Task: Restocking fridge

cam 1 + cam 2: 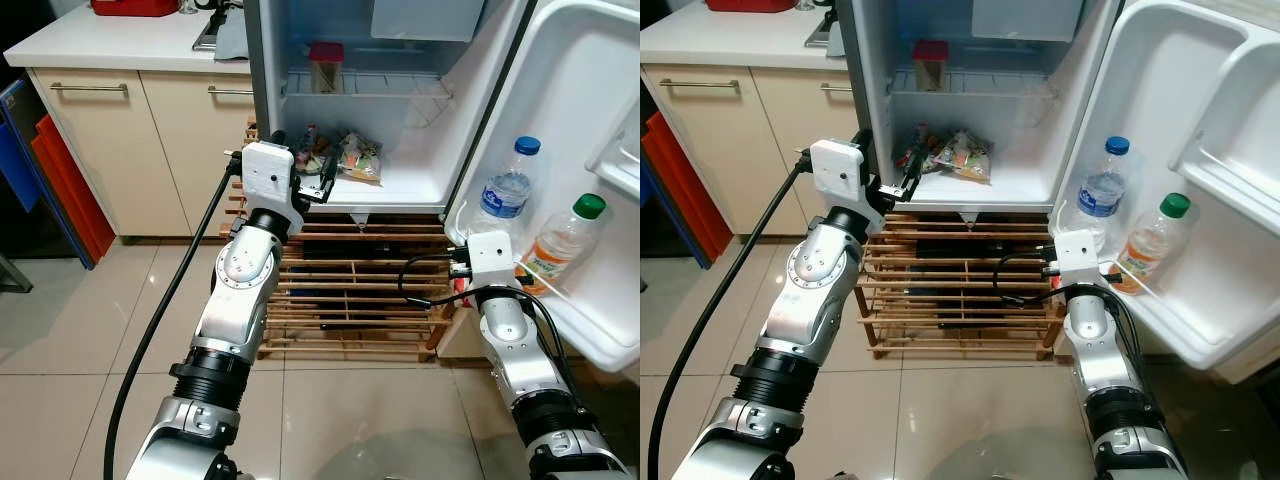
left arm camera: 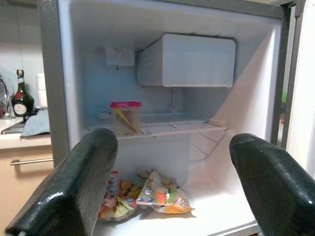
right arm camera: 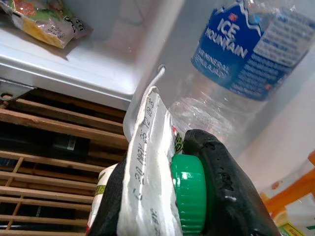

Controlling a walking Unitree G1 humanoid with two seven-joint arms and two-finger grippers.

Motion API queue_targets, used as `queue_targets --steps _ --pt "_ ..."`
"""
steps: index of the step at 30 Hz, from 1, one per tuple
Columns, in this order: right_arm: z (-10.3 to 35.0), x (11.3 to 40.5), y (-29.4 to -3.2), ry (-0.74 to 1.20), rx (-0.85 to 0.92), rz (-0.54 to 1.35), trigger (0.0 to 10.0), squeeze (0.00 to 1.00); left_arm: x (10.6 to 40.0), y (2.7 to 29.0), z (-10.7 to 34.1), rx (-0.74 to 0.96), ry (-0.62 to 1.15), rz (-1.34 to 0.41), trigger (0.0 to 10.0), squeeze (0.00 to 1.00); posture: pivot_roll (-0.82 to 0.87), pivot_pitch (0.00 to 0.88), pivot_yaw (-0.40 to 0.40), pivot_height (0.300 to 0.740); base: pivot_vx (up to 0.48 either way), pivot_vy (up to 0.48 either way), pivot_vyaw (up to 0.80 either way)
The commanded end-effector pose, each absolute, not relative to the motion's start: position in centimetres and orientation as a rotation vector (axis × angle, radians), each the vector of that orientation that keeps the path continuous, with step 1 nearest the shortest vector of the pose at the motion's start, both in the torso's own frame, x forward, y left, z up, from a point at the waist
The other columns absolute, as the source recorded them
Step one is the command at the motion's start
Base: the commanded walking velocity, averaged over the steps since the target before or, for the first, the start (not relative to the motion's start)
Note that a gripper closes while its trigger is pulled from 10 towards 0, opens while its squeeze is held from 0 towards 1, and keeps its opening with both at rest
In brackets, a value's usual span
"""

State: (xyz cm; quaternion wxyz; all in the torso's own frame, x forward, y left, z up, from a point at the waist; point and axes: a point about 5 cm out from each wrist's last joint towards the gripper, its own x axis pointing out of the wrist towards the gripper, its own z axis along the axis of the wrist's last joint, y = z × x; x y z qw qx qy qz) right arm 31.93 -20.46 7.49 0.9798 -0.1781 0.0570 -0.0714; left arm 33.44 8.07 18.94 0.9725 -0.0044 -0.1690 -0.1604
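The small fridge (image 1: pixel 420 185) stands open. On its floor lie colourful snack packets (image 1: pixel 350 158), and a red-lidded jar (image 1: pixel 325 68) sits on the wire shelf above. My left gripper (image 1: pixel 315 185) is open and empty at the fridge's front edge, just left of the packets (image 2: pixel 157 194). My right gripper (image 3: pixel 167 196) is shut on a white pouch (image 3: pixel 147 162) with a green screw cap (image 3: pixel 189 191). It is low beside the door shelf (image 1: pixel 600 335), close to a water bottle (image 1: pixel 507 190). An orange drink bottle (image 1: pixel 562 240) with a green cap stands next to the water bottle.
A wooden slatted rack (image 1: pixel 350 290) carries the fridge. Beige cabinets (image 1: pixel 100 130) under a white counter are at the left, with red and blue boards (image 1: pixel 60 185) leaning beyond them. A black cable (image 1: pixel 170 300) trails from my left wrist. The floor is glossy tile.
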Motion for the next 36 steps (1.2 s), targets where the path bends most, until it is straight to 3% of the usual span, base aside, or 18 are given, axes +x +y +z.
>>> queue_targets --steps 1,3,16,36 --pt "8.7 32.5 -19.7 0.048 -0.314 -0.114 0.0 0.0 33.3 8.0 19.1 -0.008 -0.351 -0.328 10.0 0.0 -0.06 0.0 -0.015 0.74 0.0 0.0 0.0" --pt "10.0 32.7 -17.3 -0.042 -0.19 -0.007 0.0 0.0 33.3 8.0 19.1 -0.007 -0.351 -0.331 10.0 0.0 -0.06 0.0 -0.013 0.74 0.0 0.0 0.0" --pt "12.7 34.1 -13.0 -0.147 -0.023 0.105 0.0 0.0 33.2 7.8 19.8 -0.013 -0.396 -0.373 10.0 0.0 -0.06 0.0 -0.008 0.74 0.114 0.0 0.0" --pt "13.5 34.9 -13.5 -0.185 -0.075 0.08 0.0 0.0 33.3 7.9 19.8 0.0 -0.39 -0.381 10.0 0.0 -0.05 0.0 0.006 0.74 0.418 0.072 0.0"
